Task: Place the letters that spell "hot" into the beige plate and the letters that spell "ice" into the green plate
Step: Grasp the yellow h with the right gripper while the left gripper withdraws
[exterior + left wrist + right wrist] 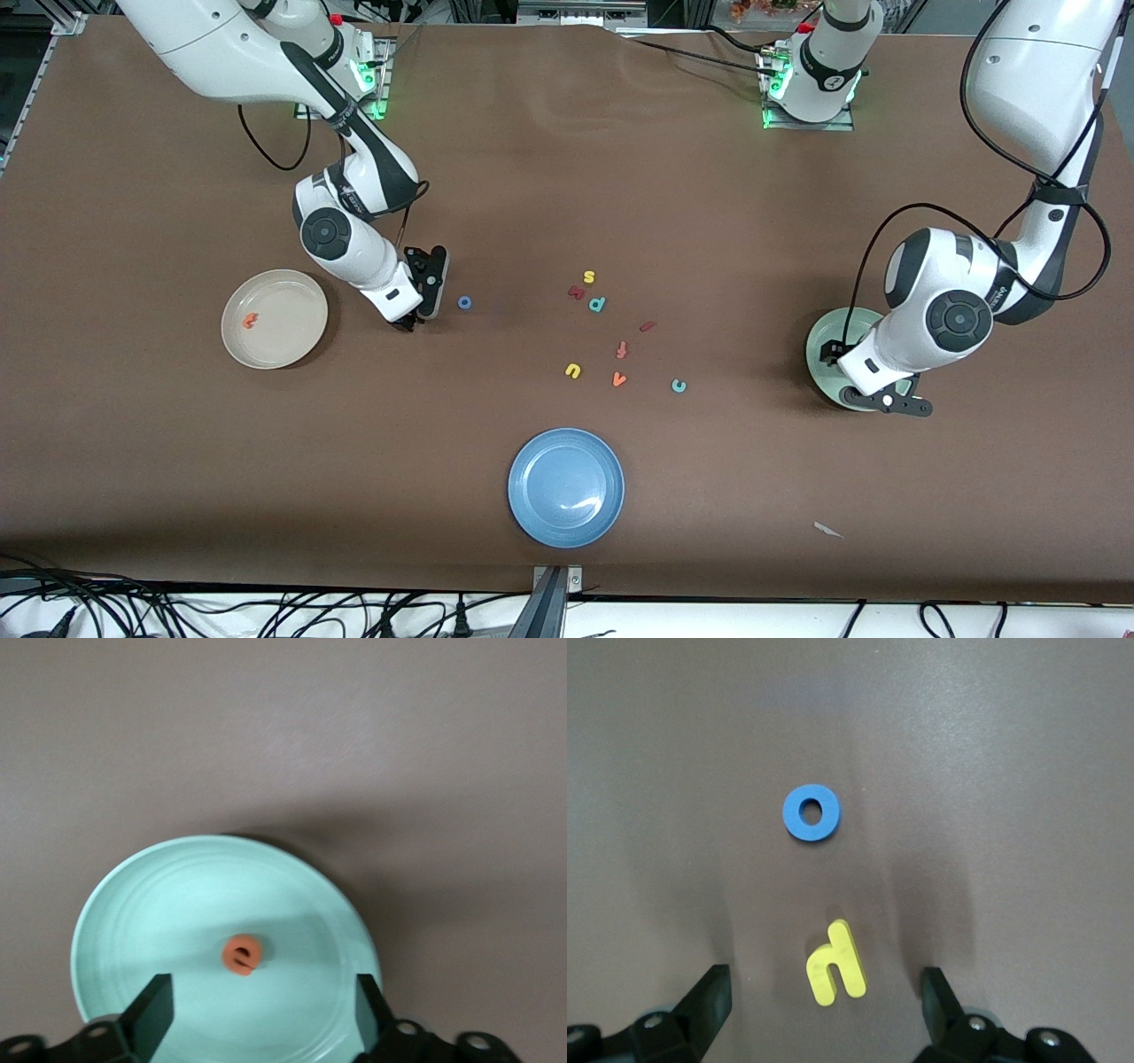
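**Two letters plated, four to go**

One orange e (243, 954) lying loose near the middle of the green plate (96, 914), at the left arm's end of the table. Directly above it, the left gripper (261, 985), jaws spread wide and holding nothing, most likely because the drop there is done. Hanging low over the plate, with no letter near its fingers.

At the right arm's end, one orange t (251, 321) resting inside the beige plate (306, 294). Just beside that plate, toward the table's middle, the right gripper (824, 979), lowered close to the cloth with jaws apart, one finger on each side of the yellow h (835, 964), not yet touching it. Placed so, by the look of it, to pinch the h next. Near the h and clear of the fingers, the blue o (811, 812), flat on the table.

Waiting in the scatter at mid-table: the dark red i (648, 326) and, nearer the front camera, the teal c (679, 385), both well apart from the green plate. Mixed among them, not wanted for either word: a yellow s (588, 277), a teal p (598, 304), a red-orange f (622, 350), a yellow u (573, 370) and an orange v (619, 379). Nearest the front camera, a blue plate (532, 523), holding nothing.

Judged roughly a third of the way through.
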Tool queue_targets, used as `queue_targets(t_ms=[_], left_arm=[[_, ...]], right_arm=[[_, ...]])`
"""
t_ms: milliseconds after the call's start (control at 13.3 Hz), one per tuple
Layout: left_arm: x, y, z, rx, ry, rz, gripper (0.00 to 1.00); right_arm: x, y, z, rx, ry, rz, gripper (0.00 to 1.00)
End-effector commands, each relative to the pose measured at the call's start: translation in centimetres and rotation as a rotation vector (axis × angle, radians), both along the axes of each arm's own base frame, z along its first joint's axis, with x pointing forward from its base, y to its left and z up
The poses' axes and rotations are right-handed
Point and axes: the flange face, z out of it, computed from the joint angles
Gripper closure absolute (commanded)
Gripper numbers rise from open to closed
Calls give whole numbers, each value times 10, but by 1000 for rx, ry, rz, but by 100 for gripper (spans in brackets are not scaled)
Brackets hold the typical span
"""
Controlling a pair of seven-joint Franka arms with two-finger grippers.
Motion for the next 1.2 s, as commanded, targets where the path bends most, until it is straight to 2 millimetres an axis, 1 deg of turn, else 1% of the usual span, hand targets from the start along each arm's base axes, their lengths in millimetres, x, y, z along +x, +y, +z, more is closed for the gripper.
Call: queue_targets(t_ms=[0, 75, 150, 225, 300, 375, 525, 675, 750, 900, 975, 1050, 1125], left_arm=[[1, -39, 20, -60, -15, 113, 0], [-2, -58, 17, -57, -8, 153, 0], [0, -75, 20, -57, -22, 197, 0], [-1, -96, 15, -61, -17, 247, 0], [0, -120, 14, -66, -23, 303, 0], [1, -138, 9, -68, -22, 359, 0], [3, -161, -7, -82, -2, 474, 0], [1, -199, -17, -96, 8, 524, 0], [3, -209, -20, -98, 7, 556, 0], [7, -223, -26, -102, 5, 595, 0], [7, -229, -28, -101, 4, 612, 0], [6, -235, -32, -97, 5, 641, 0], [10, -241, -33, -98, -2, 677, 0]], right_arm=[[-3, 5, 1, 18, -27, 75, 5], [-2, 8, 1, 30, -47, 109, 6], [-2, 8, -3, 39, -58, 152, 13], [-1, 6, -5, 44, -67, 183, 17], [0, 5, -5, 44, -67, 187, 17], [0, 4, -6, 42, -68, 187, 19], [1, 2, -6, 41, -68, 184, 19], [0, 2, -7, 42, -65, 184, 28], [-1, 3, -8, 41, -64, 187, 33], [-1, 5, -9, 42, -63, 189, 48], [-1, 5, -8, 42, -65, 190, 52], [-1, 5, -8, 41, -64, 191, 54], [-1, 5, -8, 39, -66, 197, 60]])
